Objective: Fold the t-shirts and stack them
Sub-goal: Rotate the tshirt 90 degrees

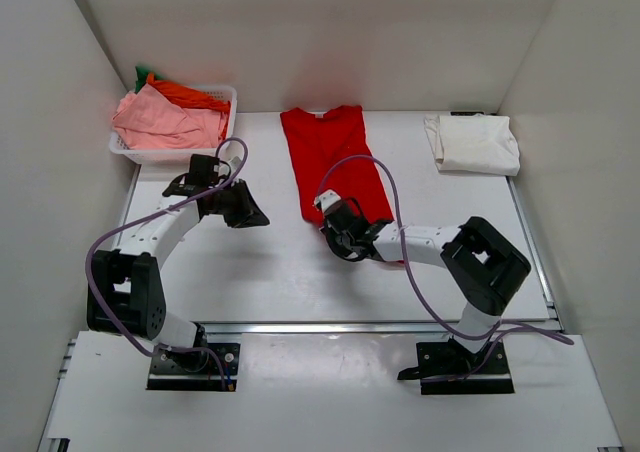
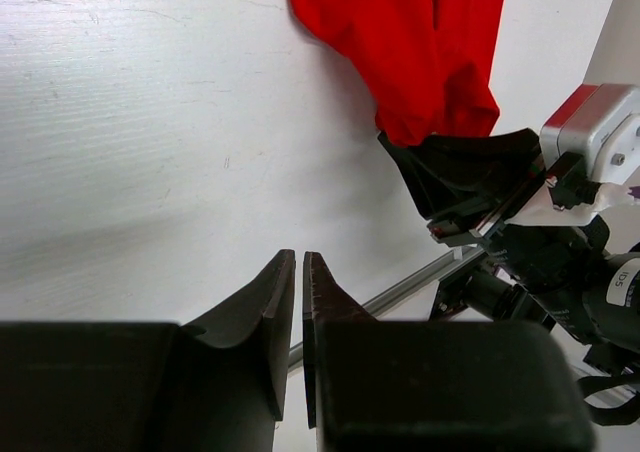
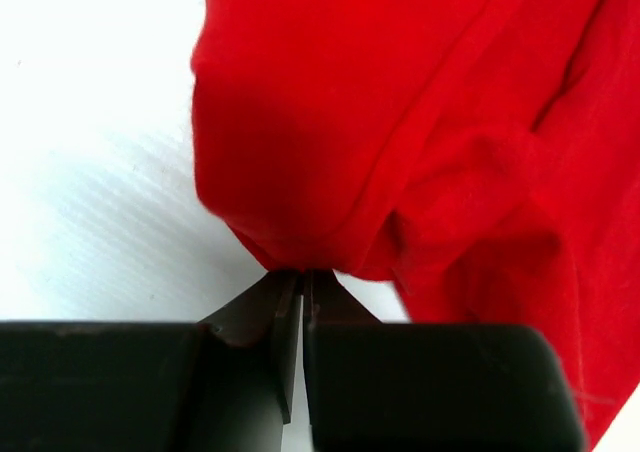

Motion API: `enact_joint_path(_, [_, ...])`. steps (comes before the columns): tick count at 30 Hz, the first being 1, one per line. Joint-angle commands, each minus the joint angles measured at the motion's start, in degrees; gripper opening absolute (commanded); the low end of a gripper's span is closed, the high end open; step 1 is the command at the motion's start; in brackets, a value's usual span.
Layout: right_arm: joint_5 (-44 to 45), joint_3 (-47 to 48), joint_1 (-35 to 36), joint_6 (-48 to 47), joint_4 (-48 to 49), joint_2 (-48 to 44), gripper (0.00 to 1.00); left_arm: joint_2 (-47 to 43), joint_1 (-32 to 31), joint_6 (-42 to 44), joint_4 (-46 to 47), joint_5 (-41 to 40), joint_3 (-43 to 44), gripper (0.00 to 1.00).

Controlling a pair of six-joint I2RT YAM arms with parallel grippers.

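Right gripper (image 3: 302, 280) is pinched tight on the hem of the bright red cloth t-shirt (image 3: 400, 122) bunched just ahead (nothing else held), likely to tug it straighter, then let go.

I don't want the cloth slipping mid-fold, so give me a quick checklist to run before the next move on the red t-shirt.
1. Right fingers shut on the red t-shirt's near hem: ok.
2. Depth of that pinch: cannot tell; the cloth meets only the tips.
3. Left fingers holding cloth: not ok; together, empty, over the table.
4. Shirt's far end lying flat: ok.
5. Folded cream t-shirt free on top for stacking: ok.
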Motion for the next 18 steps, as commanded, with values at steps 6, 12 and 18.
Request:
enact_joint_path(6, [-9.04, 2.27, 5.09, 8.16, -6.71, -6.78, 0.0, -2.45, 0.58, 1.18, 0.94, 1.99, -1.6, 0.2])
enact_joint_path(12, [-17.31, 3.68, 11.33, 13.62, -9.7, -6.6, 0.0, -3.68, 1.11, 1.88, -0.29, 2.16, -1.86, 0.21])
enact_joint_path(18, [-24.97, 2.45, 12.66, 17.84, -6.98, -6.25, 0.0, -4.38, 1.37, 2.15, -1.08, 2.42, -2.3, 0.21])
